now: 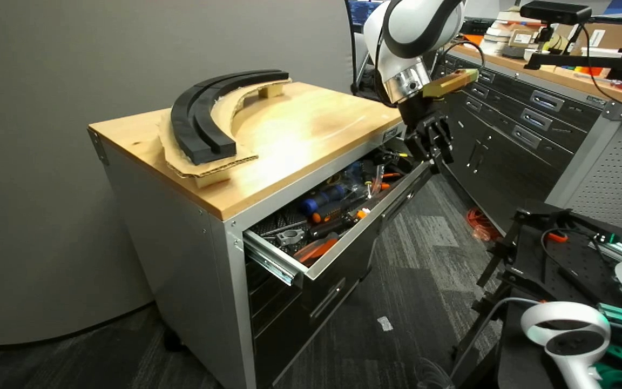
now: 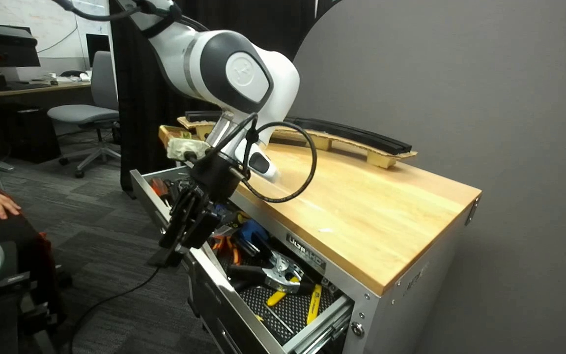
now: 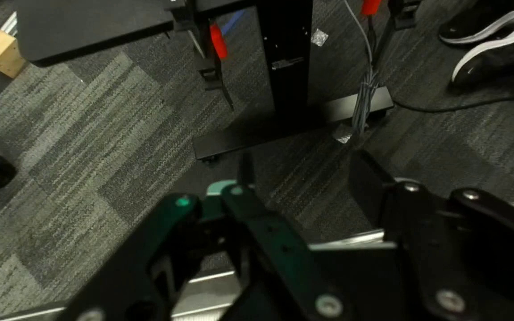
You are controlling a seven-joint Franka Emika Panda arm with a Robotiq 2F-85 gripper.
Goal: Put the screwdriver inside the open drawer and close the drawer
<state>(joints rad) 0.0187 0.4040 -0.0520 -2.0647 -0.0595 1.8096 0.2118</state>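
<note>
Jaws parted wide, the black pincer (image 3: 304, 178) hangs by the open drawer (image 1: 351, 236), dark-fronted, pale-rimmed, crowded with tools (image 1: 323, 199)

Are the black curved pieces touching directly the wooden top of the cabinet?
Apart. In both exterior views, the black curved pieces lie on cardboard, and blocks under it hold them above the wooden top.

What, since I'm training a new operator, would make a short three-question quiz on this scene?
1. True or false: the open top drawer holds nothing at all.
2. What lies directly under the curved black pieces? (a) a towel (b) cardboard (c) a metal tray
3. In the wrist view, is the gripper open or shut?

Key:
1. False; several tools lie inside.
2. b
3. Open.
</note>
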